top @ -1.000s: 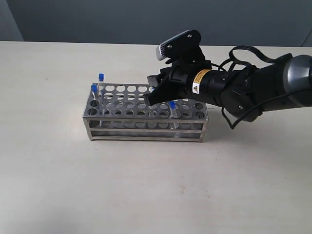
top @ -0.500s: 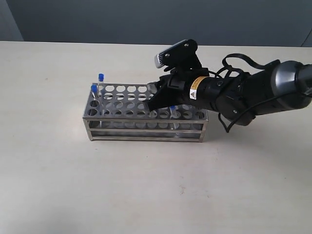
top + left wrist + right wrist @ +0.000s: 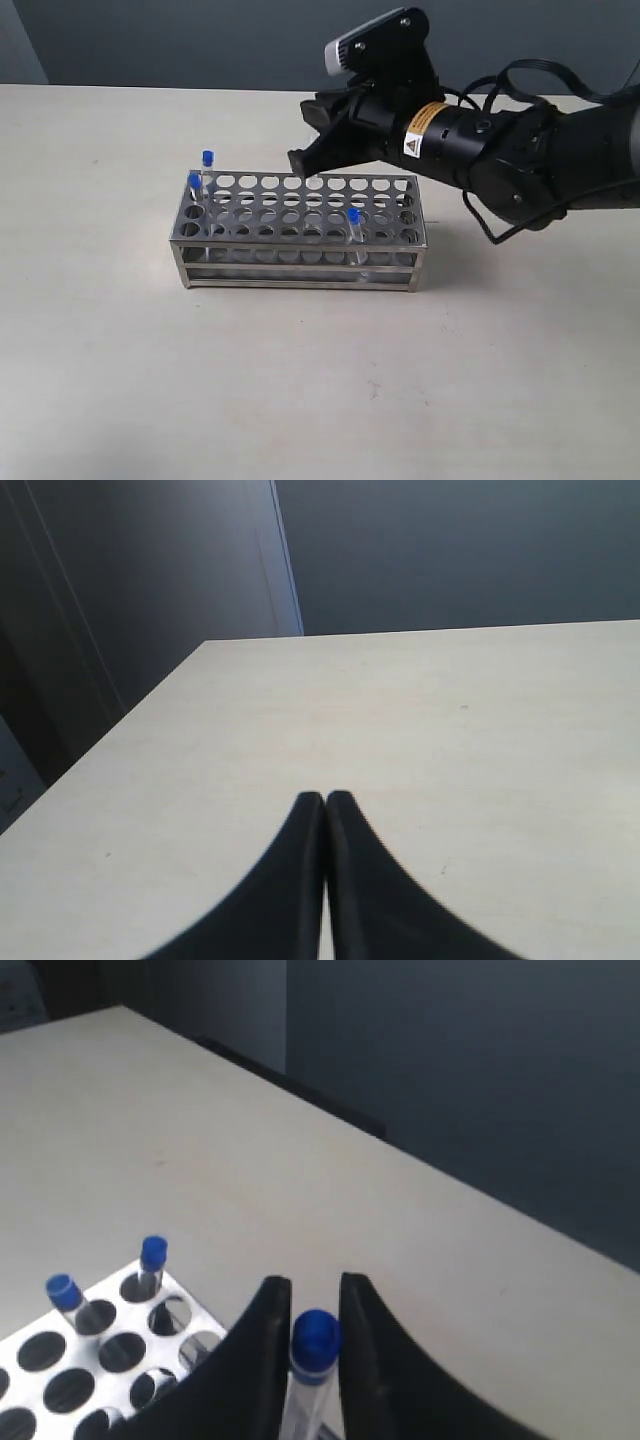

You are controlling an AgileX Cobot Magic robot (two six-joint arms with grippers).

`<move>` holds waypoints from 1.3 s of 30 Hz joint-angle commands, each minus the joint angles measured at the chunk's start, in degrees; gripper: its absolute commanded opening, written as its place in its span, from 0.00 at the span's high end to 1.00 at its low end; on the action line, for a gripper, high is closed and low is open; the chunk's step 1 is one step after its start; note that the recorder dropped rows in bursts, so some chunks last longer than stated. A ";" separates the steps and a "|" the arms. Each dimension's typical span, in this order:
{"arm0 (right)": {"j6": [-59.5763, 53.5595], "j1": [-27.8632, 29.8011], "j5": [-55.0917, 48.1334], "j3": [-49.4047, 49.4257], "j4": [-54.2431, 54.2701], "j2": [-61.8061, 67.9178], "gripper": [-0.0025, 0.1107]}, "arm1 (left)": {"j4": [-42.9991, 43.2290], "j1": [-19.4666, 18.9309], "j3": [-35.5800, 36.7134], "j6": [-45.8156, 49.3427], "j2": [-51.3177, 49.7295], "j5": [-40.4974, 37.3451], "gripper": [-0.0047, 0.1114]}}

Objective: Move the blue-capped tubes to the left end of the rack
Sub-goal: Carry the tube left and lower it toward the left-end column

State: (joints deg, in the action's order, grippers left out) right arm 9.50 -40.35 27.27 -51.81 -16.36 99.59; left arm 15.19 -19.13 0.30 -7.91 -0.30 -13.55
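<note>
Travel from here should run lengthwise along the rack (image 3: 300, 250). The right gripper (image 3: 315, 1290) hangs over the rack's back edge near mid-length, jaws pinched on a blue-capped tube (image 3: 316, 1335), cap between the fingertips. Two tubes (image 3: 208, 160) stand at the rack's left end. A fourth tube (image 3: 353, 222) stands in the rack's front row, right of middle. The left gripper (image 3: 326, 805), jaws pressed together on nothing, has no rack in its view, so the right arm is likely nearer.

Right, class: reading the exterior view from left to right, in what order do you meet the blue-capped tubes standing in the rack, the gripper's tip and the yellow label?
Leftmost blue-capped tube → blue-capped tube behind it → right gripper → lone blue-capped tube → yellow warning label.
</note>
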 commanded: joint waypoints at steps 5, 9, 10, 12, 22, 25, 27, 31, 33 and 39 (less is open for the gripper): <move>1.04 -2.87 2.27 -3.11 -0.51 -2.07 0.98 | 0.00 0.38 -0.30 -0.27 0.30 0.21 0.95; 3.28 -7.02 1.56 -7.15 -4.20 0.50 0.98 | 0.00 0.38 -0.30 -0.27 0.30 0.21 0.95; 3.85 -8.07 1.56 -8.15 -5.23 1.41 0.98 | 0.00 0.38 -0.30 -0.27 0.30 0.21 0.95; 4.13 -10.16 1.25 -9.81 -5.99 3.39 0.98 | 0.00 0.38 -0.30 -0.27 0.30 0.21 0.95; 4.13 -13.43 -2.29 -14.32 -6.26 9.79 0.98 | 0.00 0.38 -0.30 -0.27 0.30 0.09 0.95; 4.13 -13.43 -2.45 -14.32 -6.37 10.41 0.98 | 0.00 0.38 -0.30 -0.27 0.30 0.09 0.95; 4.13 -13.43 -2.25 -14.32 -6.37 10.99 0.98 | 0.00 0.38 -0.30 -0.27 0.30 0.09 0.95; 4.01 -13.43 -2.25 -14.32 -6.48 11.37 0.98 | 0.00 0.38 -0.30 -0.27 0.30 0.09 0.95; 4.01 -13.43 -2.25 -14.32 -6.48 11.64 0.98 | 0.00 0.38 -0.30 -0.27 0.30 0.09 0.95; 2.38 -13.43 -2.25 -14.32 -7.94 12.14 0.98 | 0.00 0.38 -0.30 -0.27 0.30 0.09 0.95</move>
State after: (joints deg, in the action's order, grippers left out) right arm 13.27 -53.73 26.63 -66.14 -23.28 111.04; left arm 15.19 -19.13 0.30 -7.91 -0.30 -13.55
